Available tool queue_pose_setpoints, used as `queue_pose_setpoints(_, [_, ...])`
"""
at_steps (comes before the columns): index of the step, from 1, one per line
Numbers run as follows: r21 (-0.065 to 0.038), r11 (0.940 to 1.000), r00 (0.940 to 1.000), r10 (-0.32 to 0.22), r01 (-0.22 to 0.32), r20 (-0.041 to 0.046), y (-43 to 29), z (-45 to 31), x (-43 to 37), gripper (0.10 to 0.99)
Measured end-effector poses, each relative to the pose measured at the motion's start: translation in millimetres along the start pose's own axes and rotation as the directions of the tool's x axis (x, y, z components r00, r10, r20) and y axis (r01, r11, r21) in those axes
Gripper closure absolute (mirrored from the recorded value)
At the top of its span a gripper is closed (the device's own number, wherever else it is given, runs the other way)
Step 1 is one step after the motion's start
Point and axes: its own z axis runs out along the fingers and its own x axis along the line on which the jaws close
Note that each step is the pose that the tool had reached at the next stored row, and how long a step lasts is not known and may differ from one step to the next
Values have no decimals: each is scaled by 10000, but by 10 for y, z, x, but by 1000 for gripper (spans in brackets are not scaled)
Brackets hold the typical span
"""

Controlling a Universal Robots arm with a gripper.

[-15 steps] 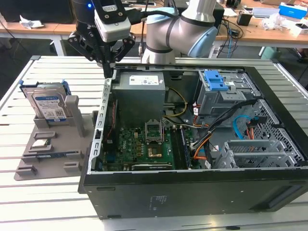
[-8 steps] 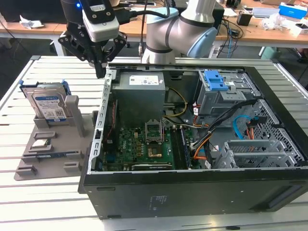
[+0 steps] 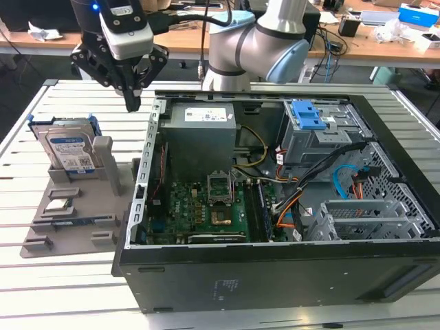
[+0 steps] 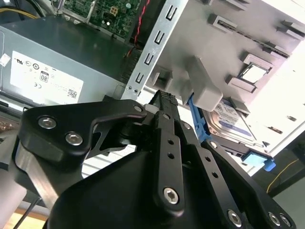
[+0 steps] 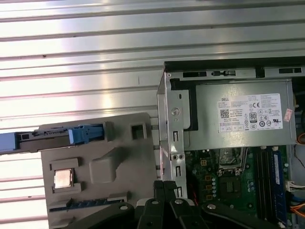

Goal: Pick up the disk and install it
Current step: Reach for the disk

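Item: the disk (image 3: 69,148), a flat silver hard drive with a white-and-blue label in a blue plastic carrier bracket, stood on edge in the grey moulded fixture (image 3: 42,242) beside the open black computer case (image 3: 275,278).

Hazard: on a misjudged descent, the case's wall or the fixture's post could be struck and the disk tipped.

Black gripper (image 3: 132,103): fingers closed together, nothing held or touched.

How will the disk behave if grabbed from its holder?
Probably stiff: the disk is a metal-cased slab, likely heavy for its size. Standing on edge in the grey holder, it might tip if nudged. Its blue carrier bracket may flex.
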Motion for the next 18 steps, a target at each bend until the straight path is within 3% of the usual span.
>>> queue_pose_setpoints(18, [0, 10000, 10000, 0, 0, 0, -24, -8, 326, 980])
